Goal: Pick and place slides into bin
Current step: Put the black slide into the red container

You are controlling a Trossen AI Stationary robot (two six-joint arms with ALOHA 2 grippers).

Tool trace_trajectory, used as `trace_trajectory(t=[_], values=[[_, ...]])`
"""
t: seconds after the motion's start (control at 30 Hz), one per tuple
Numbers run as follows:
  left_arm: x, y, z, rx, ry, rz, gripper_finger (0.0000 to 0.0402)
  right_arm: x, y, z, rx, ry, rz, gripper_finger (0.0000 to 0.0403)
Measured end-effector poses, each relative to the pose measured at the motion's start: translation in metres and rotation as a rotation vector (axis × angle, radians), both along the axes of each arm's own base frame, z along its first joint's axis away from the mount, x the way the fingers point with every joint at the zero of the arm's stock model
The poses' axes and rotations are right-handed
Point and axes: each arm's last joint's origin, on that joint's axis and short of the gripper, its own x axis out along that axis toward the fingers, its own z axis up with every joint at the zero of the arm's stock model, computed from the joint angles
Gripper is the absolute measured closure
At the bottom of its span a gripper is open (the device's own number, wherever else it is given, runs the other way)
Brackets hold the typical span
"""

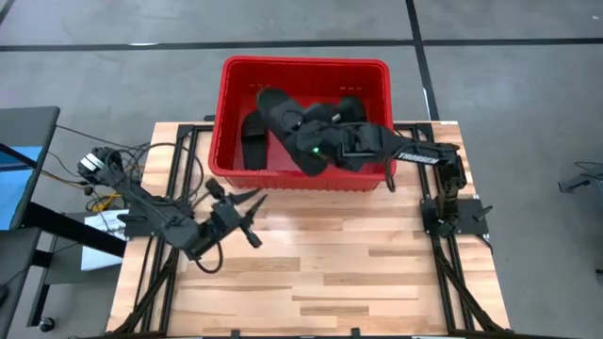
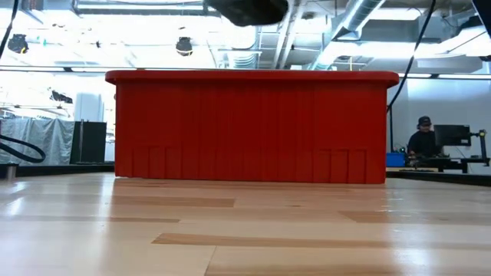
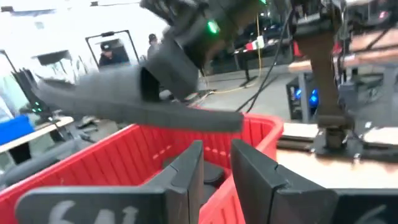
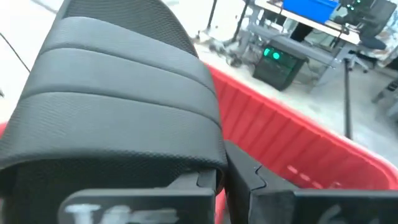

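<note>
The red bin (image 1: pixel 303 64) stands at the table's far edge; its front wall fills the low view (image 2: pixel 245 126). A black slide (image 1: pixel 252 141) lies inside it at the left, and more dark slides (image 1: pixel 350 106) lie under my right arm. My right gripper (image 1: pixel 287 121) hangs over the bin, shut on another black slide (image 3: pixel 137 106); its ribbed strap (image 4: pixel 124 93) fills the right wrist view. My left gripper (image 1: pixel 247 209) hovers over the table near the bin's near left corner, pointing level at the bin. Its fingers (image 3: pixel 186 171) stand apart with nothing between them. My right gripper pinches the slide at the edge of its strap (image 4: pixel 208 158), between its two fingers. The strap itself covers the exact place of contact. The fingers slant down toward the table's left. The slide is lifted clear above the bin's rim (image 3: pixel 261 124), its long sole about level.
Bare wooden table (image 1: pixel 339 264) spreads in front of the bin. Cables and a small box (image 1: pixel 94 174) sit off the table's left edge. My right arm's base (image 1: pixel 454 209) stands at the right edge. A person (image 2: pixel 422 138) sits in the room far behind.
</note>
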Motion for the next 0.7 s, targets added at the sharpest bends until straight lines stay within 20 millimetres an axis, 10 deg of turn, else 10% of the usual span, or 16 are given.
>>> trace_trajectory(t=[0.37, 0.7], values=[[0.007, 0.013, -0.003, 0.212, 0.250, 0.210, 0.0326, 0.001, 0.016, 0.016, -0.023, -0.100, 0.031, 0.0402], [0.002, 0.011, 0.011, 0.357, 0.353, 0.197, 0.0326, 0.009, 0.039, -0.012, -0.069, 0.106, 0.060, 0.0402]])
